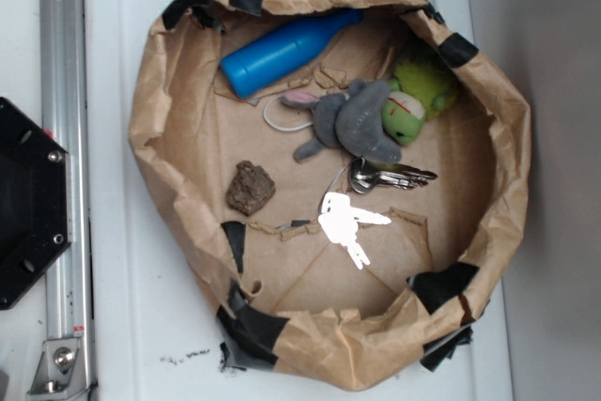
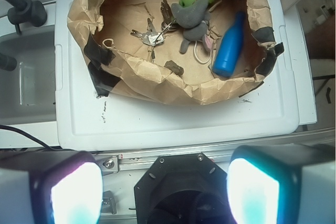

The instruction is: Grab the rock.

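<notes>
Reaching first: the gripper [image 2: 167, 182] hangs outside the crumpled brown paper basin [image 1: 150, 138], jaws spread, nothing held. The small rough dark brown-grey rock [image 1: 250, 187] lies on the basin floor, below the blue plastic bottle [image 1: 282, 49]; descend steeply, clearing the rim, straddling its narrow sides.

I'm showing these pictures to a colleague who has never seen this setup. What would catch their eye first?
Probably the brown paper ring taped into a nest on the white lid. Inside, the bright blue bottle lies along the far side beside a grey plush toy and a green one. The small dark rock sits apart, with keys nearby; in the wrist view the jaws stand wide apart, far back.
</notes>
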